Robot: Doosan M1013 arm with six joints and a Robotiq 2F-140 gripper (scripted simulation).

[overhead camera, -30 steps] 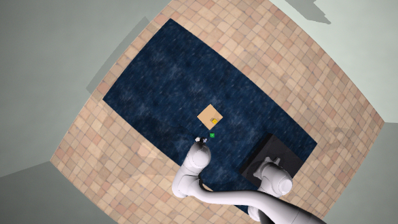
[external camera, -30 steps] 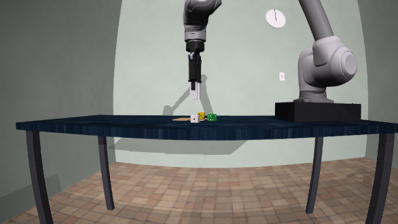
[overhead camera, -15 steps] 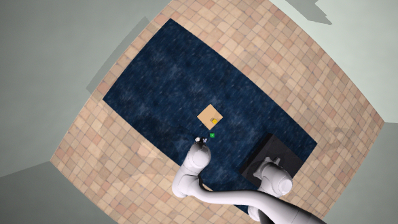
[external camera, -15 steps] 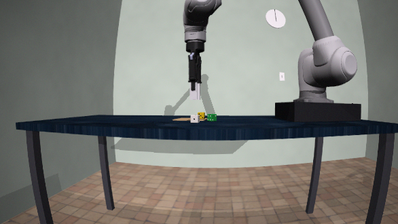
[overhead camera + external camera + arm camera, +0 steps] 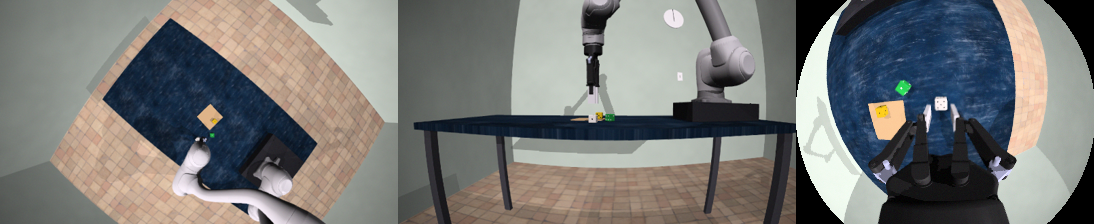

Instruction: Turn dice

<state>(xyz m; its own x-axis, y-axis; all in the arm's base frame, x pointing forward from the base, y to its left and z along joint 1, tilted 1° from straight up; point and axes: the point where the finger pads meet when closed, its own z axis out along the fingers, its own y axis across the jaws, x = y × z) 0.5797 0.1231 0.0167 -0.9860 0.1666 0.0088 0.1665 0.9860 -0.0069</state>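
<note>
On the dark blue tabletop (image 5: 163, 75) only the yellow die (image 5: 214, 120) sits on the tan mat (image 5: 207, 113), so the gripper (image 5: 593, 98), its fingers partly closed on nothing and hanging above the white die (image 5: 592, 119), should descend straight, squarely astride it, clear of the green die (image 5: 610, 117).

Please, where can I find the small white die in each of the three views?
Top: the small white die is mostly hidden at the arm's wrist, below the square tan mat.
Exterior: on the tabletop below the gripper, in front of the mat.
Wrist: centre, between the gripper fingertips.
Shared landmark: the mat.
</note>
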